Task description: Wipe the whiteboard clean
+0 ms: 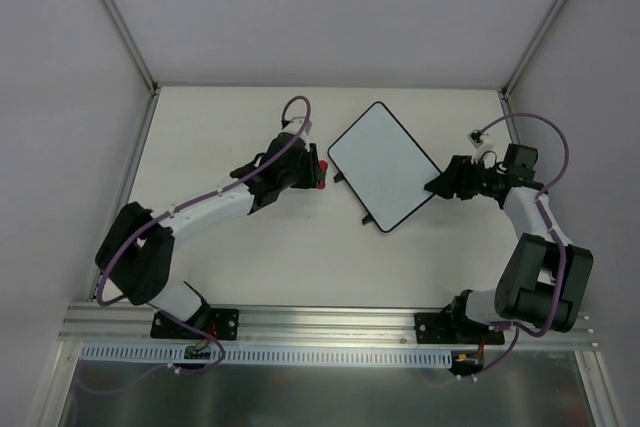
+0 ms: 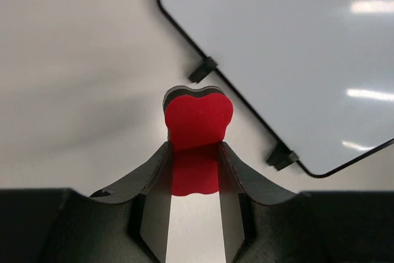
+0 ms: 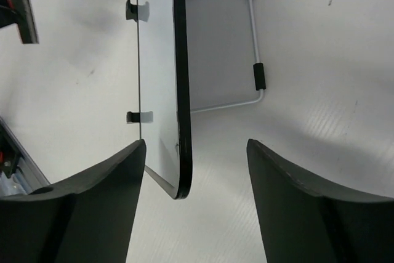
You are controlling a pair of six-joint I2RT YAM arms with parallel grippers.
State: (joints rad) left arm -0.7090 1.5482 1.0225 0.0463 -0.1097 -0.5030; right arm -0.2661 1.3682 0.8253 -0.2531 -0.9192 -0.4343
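The whiteboard point(image 1: 385, 165) sits toward the far middle of the worktop point(image 1: 250, 247), between the 2 arms and turned corner-on to them. It is propped at a slant on a thin wire stand point(image 3: 260, 77) behind it. Its face looks blank in the overhead and left wrist views, and I can make out no marker strokes, though faint ones could be lost in the glare. Its 2 small black feet point(image 2: 282, 157) show along the rim nearest the left arm.

Just beside that rim, and clear of it, is the red eraser point(image 2: 197, 133). The left arm's fingers point(image 2: 151, 173) are closed tight on it, pad side away from the camera. The right arm's fingers point(image 3: 104, 183) stand well apart with the board's corner between them, touching neither face as far as I can see, so they have hold of nothing.

My reading is that the wiping is at or near its end, with the right arm's bracing grip on the board off. If any marks remain, the next move calls for the right fingers to close on the corner again, so that the propped board cannot slide or tip. The eraser could then be carried over the rim and pressed flat on the face.
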